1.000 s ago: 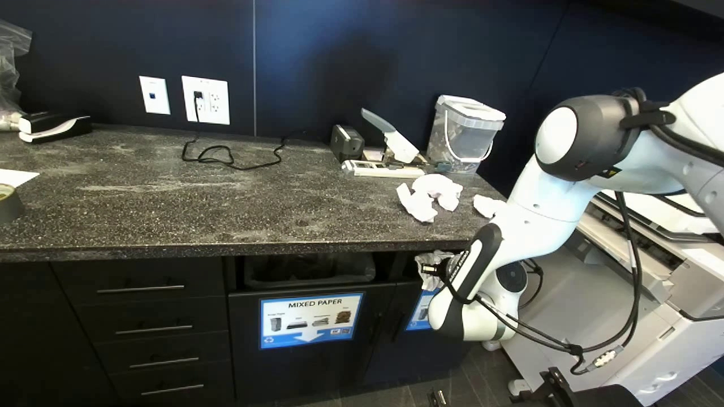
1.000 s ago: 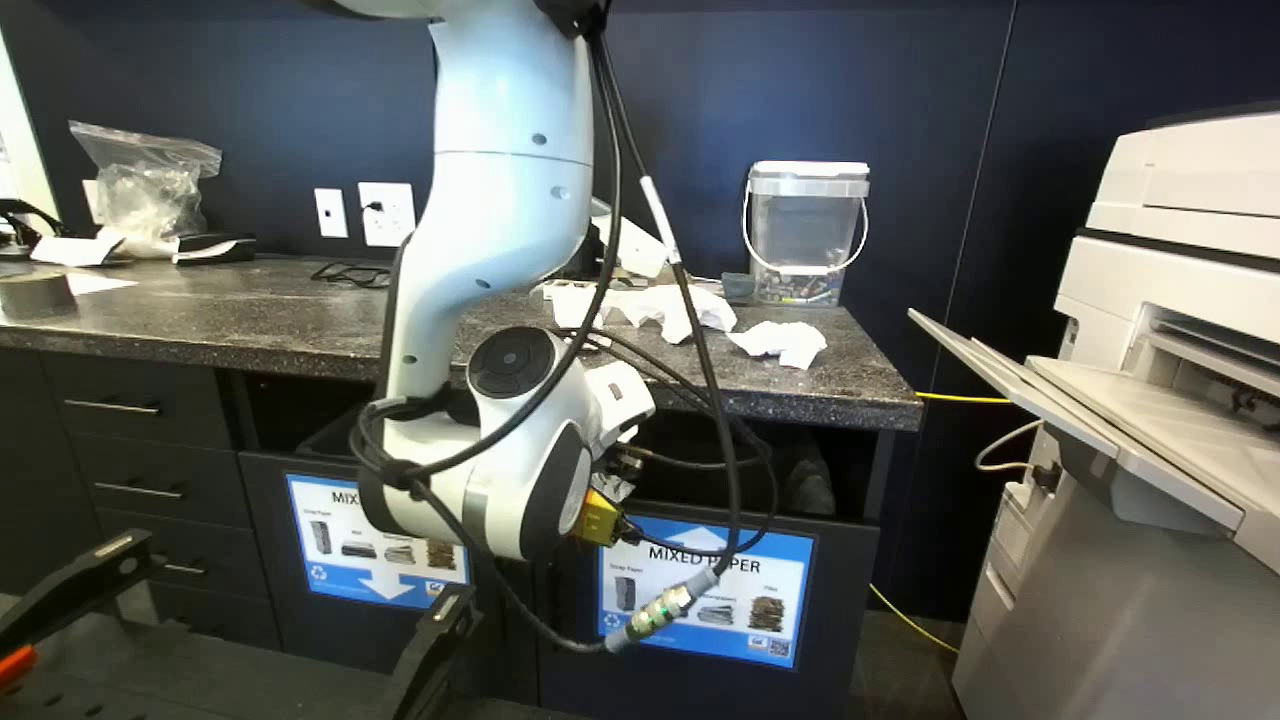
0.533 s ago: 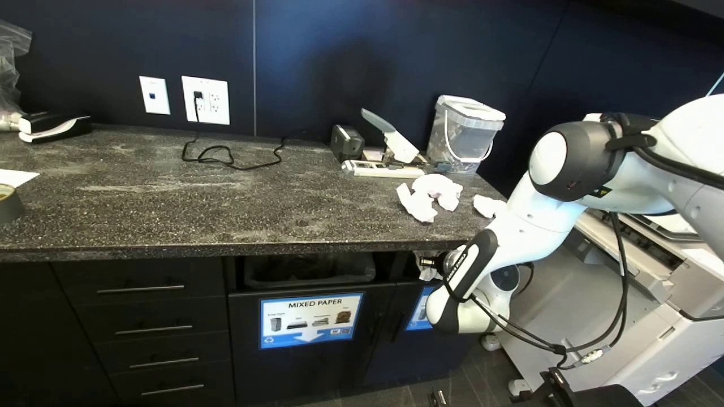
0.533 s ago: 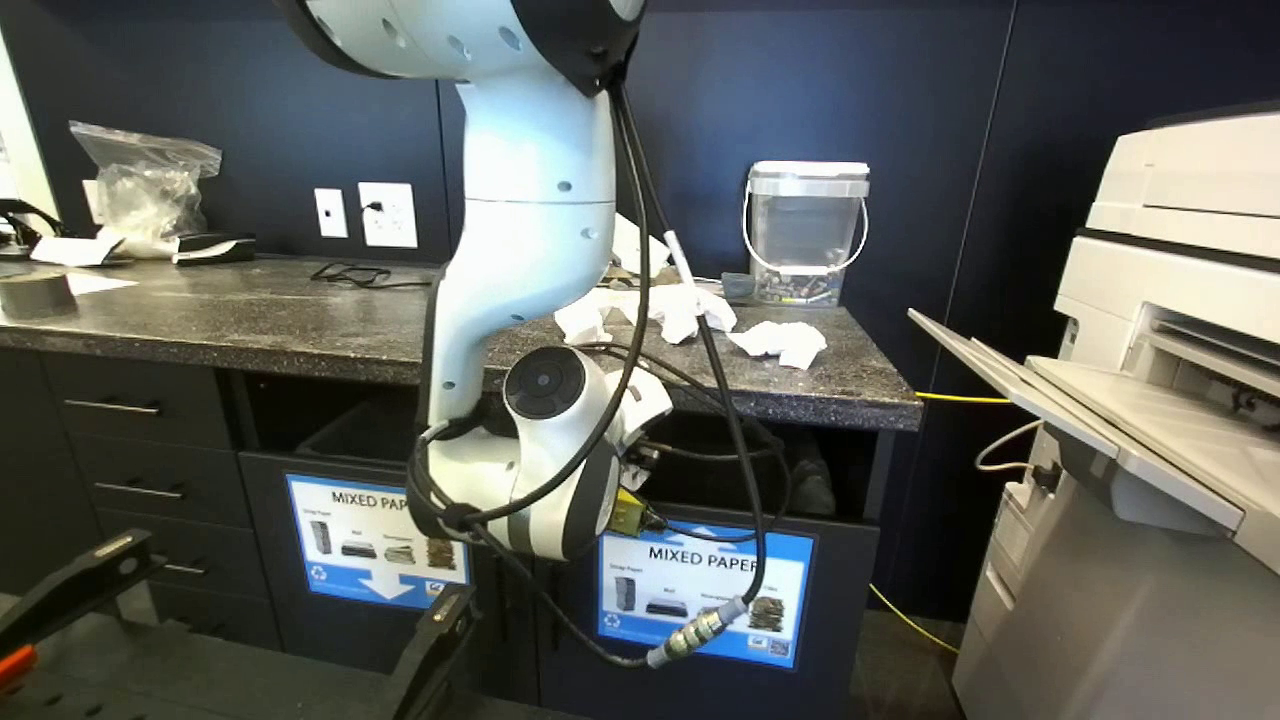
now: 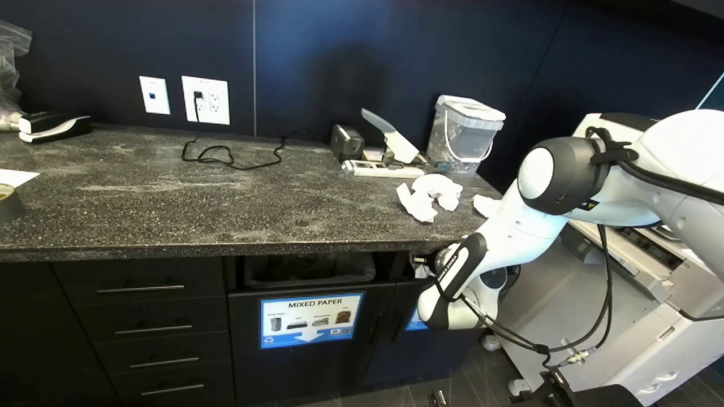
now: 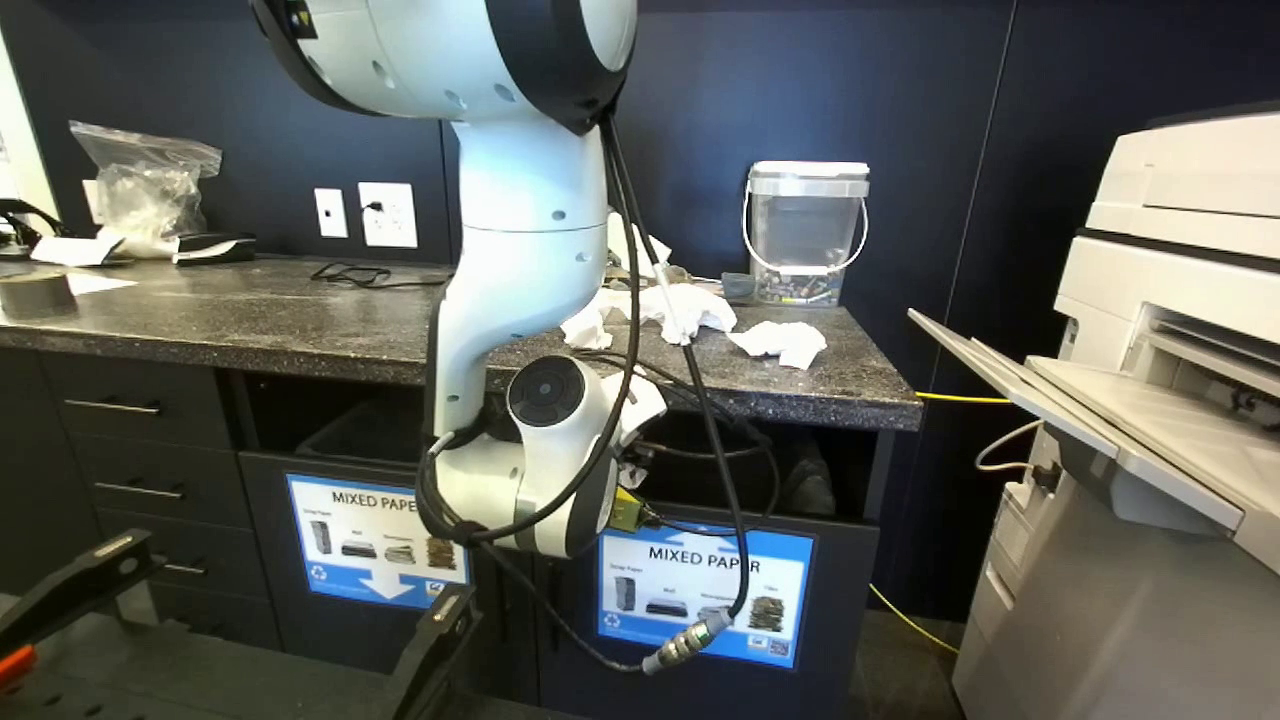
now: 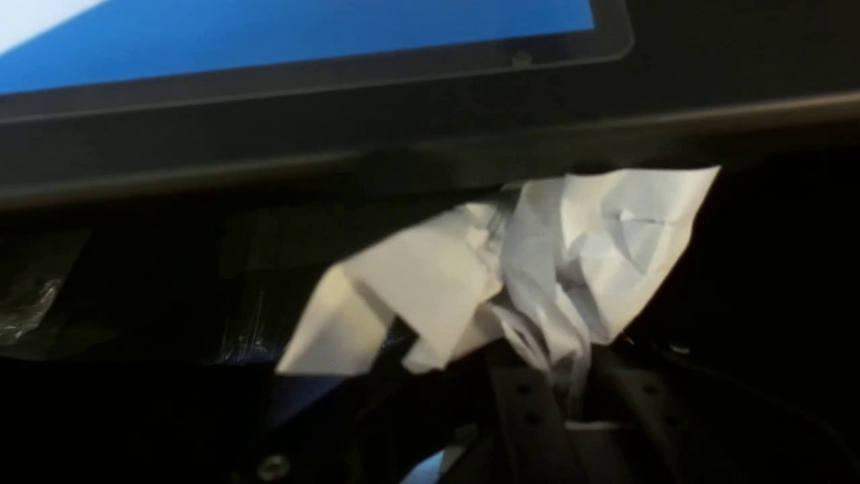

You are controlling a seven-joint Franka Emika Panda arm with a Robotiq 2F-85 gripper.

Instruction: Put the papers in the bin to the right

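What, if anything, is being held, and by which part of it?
In the wrist view, the gripper holds a crumpled paper by its narrow, bunched end; the rest fans out beyond the grip.

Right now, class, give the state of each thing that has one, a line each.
Held paper: crumpled
Claw: closed on held paper
Right bin: opening uncovered
Left bin: opening uncovered
Bucket: upright, lidded
Papers near bucket: crumpled
White sheet: flat
White lever: tilted up
Wall outlet: one plug inserted
Drawers: shut
Printer: on or off, cannot tell
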